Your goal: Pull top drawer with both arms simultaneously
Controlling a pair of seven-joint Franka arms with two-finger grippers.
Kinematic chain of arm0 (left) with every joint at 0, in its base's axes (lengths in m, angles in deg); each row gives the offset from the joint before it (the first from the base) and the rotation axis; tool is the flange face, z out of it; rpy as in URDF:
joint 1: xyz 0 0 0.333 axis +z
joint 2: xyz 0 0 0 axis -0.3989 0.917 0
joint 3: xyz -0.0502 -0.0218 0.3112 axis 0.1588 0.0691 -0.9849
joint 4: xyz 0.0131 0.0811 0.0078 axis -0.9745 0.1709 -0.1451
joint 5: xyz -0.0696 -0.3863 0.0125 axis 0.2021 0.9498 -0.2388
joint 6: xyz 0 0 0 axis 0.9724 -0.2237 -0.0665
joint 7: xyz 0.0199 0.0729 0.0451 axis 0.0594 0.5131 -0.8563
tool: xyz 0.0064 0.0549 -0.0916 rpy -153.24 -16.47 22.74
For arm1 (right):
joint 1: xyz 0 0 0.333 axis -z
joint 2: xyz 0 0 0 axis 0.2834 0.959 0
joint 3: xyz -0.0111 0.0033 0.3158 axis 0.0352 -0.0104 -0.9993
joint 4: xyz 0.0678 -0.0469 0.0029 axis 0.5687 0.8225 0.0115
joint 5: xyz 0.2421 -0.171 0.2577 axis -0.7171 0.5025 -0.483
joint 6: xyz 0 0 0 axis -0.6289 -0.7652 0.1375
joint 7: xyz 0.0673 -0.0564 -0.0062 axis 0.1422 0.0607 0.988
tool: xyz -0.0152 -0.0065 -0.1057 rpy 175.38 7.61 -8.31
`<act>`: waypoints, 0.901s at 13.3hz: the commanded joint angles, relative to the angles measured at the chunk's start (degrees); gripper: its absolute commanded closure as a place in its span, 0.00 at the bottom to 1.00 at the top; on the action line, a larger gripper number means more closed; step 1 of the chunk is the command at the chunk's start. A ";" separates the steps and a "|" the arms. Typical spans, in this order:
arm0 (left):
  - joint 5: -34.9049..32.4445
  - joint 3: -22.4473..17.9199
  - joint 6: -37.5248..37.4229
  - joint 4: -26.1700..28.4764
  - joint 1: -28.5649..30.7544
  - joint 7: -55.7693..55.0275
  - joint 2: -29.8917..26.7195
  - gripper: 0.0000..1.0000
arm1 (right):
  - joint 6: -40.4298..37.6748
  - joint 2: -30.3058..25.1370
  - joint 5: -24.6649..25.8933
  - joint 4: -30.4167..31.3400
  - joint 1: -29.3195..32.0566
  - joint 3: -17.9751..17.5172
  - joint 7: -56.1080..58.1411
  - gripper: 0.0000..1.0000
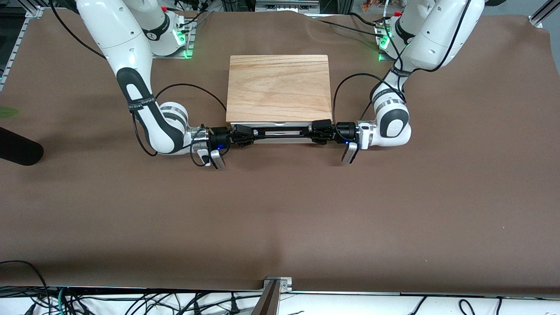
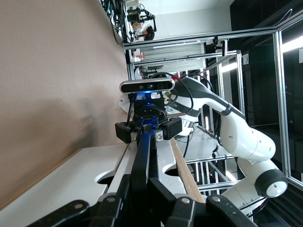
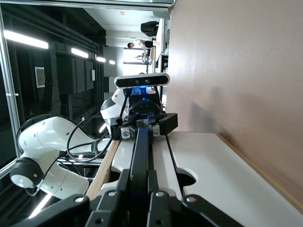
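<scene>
The top drawer's white front panel (image 1: 280, 126) shows just under the near edge of the oak-grain box casing (image 1: 278, 87). Its long black bar handle (image 1: 280, 132) runs along the front. My left gripper (image 1: 321, 130) is shut on the handle's end toward the left arm. My right gripper (image 1: 243, 133) is shut on the other end. In the left wrist view the jaws (image 2: 150, 184) clamp the handle (image 2: 144, 151), with the right gripper (image 2: 149, 127) farther along it. In the right wrist view the jaws (image 3: 140, 189) clamp the handle (image 3: 140, 151). The reddish-brown tray is hidden.
A lower white drawer front with finger notches (image 2: 71, 175) lies below the handle. A black cylinder (image 1: 17, 151) lies at the right arm's end of the brown table. A metal bracket (image 1: 275, 284) sits at the table's near edge.
</scene>
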 commanded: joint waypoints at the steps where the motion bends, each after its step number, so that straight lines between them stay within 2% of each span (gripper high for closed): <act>1: -0.68 0.59 0.44 0.87 -0.93 4.66 2.35 1.00 | -0.53 3.21 -2.11 -6.90 0.23 -0.40 -1.04 1.00; 12: -0.68 -1.60 0.35 -6.77 -0.84 1.50 6.40 1.00 | -0.09 5.85 -1.85 -14.11 0.40 -0.14 -6.67 1.00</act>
